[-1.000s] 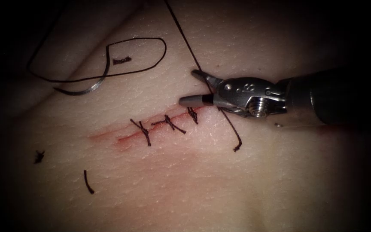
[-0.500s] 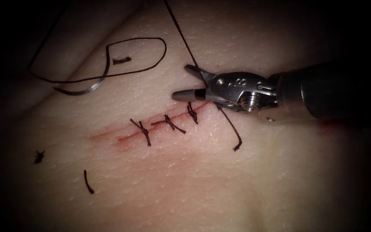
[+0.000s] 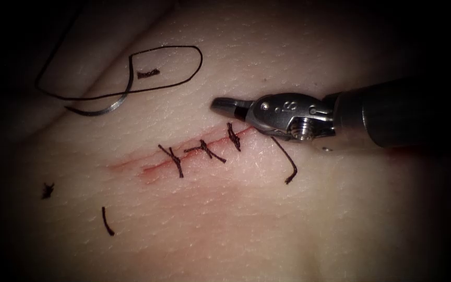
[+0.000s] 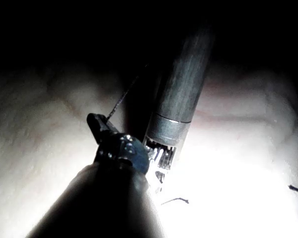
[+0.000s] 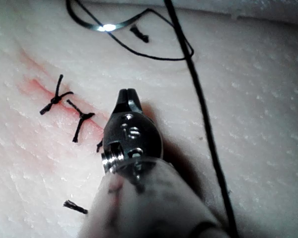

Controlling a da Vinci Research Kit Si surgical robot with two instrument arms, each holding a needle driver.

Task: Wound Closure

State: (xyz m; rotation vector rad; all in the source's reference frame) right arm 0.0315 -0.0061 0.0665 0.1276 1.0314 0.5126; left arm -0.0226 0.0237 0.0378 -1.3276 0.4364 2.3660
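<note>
Since half a second ago, the right hand (image 3: pixel 220 103) has closed. Before, its two fingers stood apart around the long thread that went up out of the endoscope view; now they lie together and hold nothing I can see, and that long line has gone from this view. A short thread stub (image 3: pixel 286 162) remains on the tissue (image 3: pixel 246 224), coming from under the tool at the right end of the cut (image 3: pixel 155 166).

Nearest, two cut ends (image 3: pixel 107 222) (image 3: pixel 47 190) lie loose on the left. Behind them three stitches (image 3: pixel 204 150) cross the cut, with red fluid (image 3: pixel 131 164) along it. The right hand rests just behind the rightmost stitch, and its wrist carries a mark like "IS" (image 3: pixel 288 106).

Farther back on the left the needle (image 3: pixel 97 110) lies flat on the tissue, not in it and held by no tool, with its thread loop (image 3: pixel 186 78) around one more cut end (image 3: pixel 147 73).

In the left wrist view a thread (image 4: pixel 121 99) reaches the left hand (image 4: pixel 97 124); I cannot tell if it holds it.
</note>
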